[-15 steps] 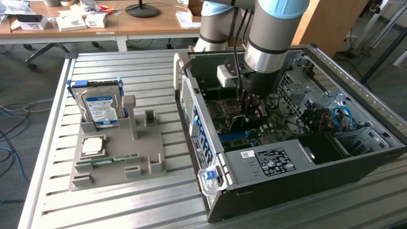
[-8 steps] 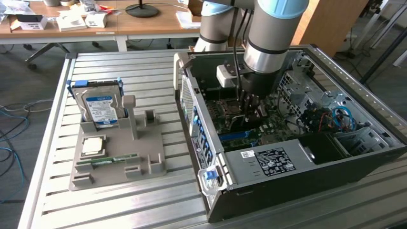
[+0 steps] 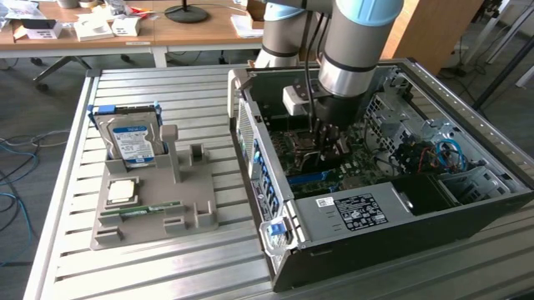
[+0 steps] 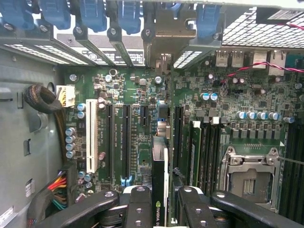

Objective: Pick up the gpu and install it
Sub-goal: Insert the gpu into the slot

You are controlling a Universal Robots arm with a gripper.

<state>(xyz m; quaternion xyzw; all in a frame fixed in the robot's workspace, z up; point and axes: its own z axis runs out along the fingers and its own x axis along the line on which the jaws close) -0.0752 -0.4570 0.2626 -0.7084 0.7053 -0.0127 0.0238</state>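
My gripper [image 3: 328,139] is down inside the open computer case [image 3: 376,215], over the green motherboard [image 3: 334,178]. In the wrist view the gripper [image 4: 160,214] is shut on the gpu [image 4: 159,183], a thin dark card seen edge-on with a green logo between the black fingers [image 4: 137,209]. The card runs along the motherboard [image 4: 137,95] toward the case's rear slot openings, where a metal bracket [image 4: 168,28] stands. It lies between the long black expansion slots [image 4: 127,137] and the memory slots [image 4: 197,147]. Whatever sits directly under the card is hidden.
On the slatted metal table a grey holder [image 3: 192,215] carries a hard drive with a blue label [image 3: 132,140], a processor chip [image 3: 122,190] and a green RAM stick [image 3: 137,209]. Cables [image 4: 59,185], an empty processor socket [image 4: 251,175] and blue rear latches [image 4: 95,14] surround the card.
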